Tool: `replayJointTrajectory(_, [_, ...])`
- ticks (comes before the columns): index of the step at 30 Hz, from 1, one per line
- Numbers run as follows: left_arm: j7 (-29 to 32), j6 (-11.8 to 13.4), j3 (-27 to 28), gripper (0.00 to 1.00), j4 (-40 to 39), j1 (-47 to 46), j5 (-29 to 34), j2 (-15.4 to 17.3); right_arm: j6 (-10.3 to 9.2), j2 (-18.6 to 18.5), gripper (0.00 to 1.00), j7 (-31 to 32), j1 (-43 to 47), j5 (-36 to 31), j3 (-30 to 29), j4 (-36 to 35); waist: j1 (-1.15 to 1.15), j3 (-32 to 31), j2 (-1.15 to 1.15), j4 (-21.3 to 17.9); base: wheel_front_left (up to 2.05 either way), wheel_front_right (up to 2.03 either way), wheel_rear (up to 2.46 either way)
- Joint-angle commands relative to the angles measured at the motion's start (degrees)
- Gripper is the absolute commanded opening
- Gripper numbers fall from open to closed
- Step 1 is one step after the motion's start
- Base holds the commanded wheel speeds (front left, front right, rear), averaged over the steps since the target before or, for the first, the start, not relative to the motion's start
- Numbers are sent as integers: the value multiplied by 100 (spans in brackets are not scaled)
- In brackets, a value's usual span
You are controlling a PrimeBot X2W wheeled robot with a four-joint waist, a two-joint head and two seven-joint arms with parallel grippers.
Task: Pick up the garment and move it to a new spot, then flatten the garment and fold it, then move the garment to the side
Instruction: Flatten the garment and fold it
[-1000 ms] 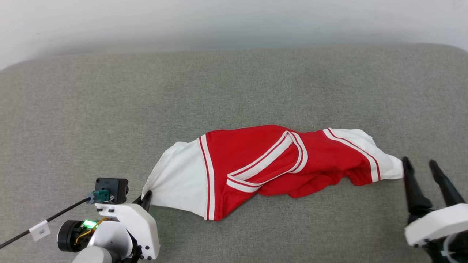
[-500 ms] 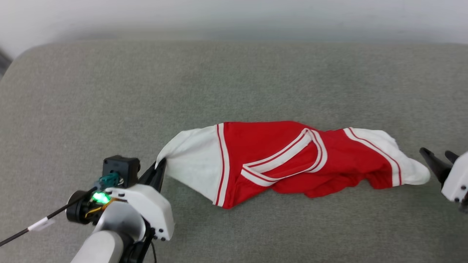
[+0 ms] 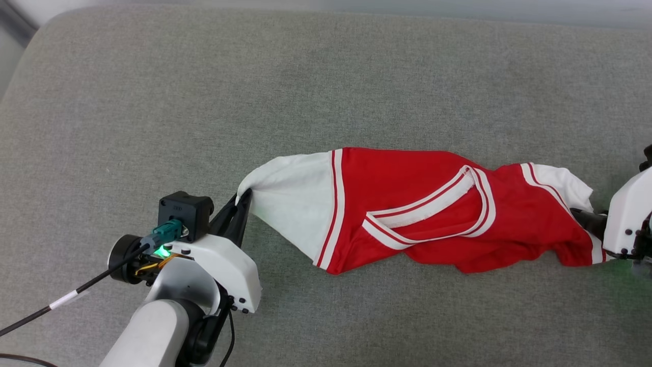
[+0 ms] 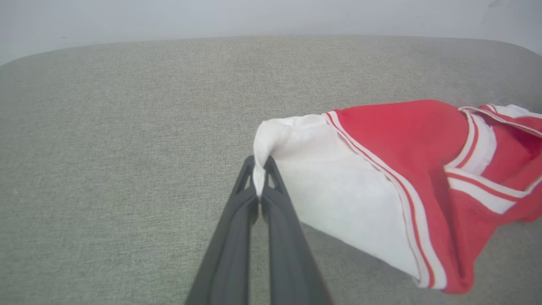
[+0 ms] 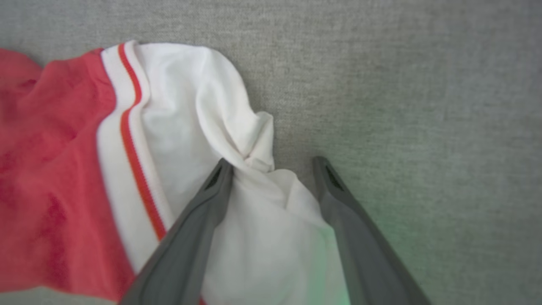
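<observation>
Since a second ago our right gripper (image 5: 273, 163) has come in from beside the sleeve tip. It now stands over the white right sleeve of the garment (image 3: 407, 204), its two fingers spread wide with bunched white cloth lying between them, not pinched. Our head has also tipped down, so the whole head view has shifted. The garment lies crumpled lengthwise on the grey cushion (image 3: 326, 76), red body in the middle, striped collar trim facing up, a white sleeve at each end. Our left gripper (image 4: 259, 169) is clamped tight on the tip of the left sleeve and holds it a little off the cushion, the cloth sloping down towards the body.
</observation>
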Motion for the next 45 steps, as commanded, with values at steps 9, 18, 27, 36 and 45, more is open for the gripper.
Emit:
replayJointTrajectory(9, [-127, -5, 76, 0, 94, -49, -87, 41, -1, -49, 0, -19, -163, 218, 558, 169, 0, -200, 0, -95, 0, 0, 0])
replayJointTrajectory(18, [-228, -167, 419, 0, 362, -790, -247, 188, -3, -293, 0, -934, -695, -5, 544, -368, 0, -756, 0, -337, 0, 0, 0])
replayJointTrajectory(27, [-319, -571, 719, 0, 1799, -2819, -478, 94, -4, -250, 0, -1702, -1704, -387, 409, -183, 0, -968, 0, -549, 0, 0, 0])
replayJointTrajectory(36, [-914, -689, 962, 0, 3295, -5131, -353, 16, -4, -226, 0, -2653, -3517, -725, 454, -45, 0, -272, 0, -785, 0, 0, 0])
replayJointTrajectory(45, [-1300, -756, 998, 0, 3945, -7314, -25, 261, -4, -320, 0, -3447, -5519, -951, 625, 108, 0, 819, 0, -948, 0, 0, 0])
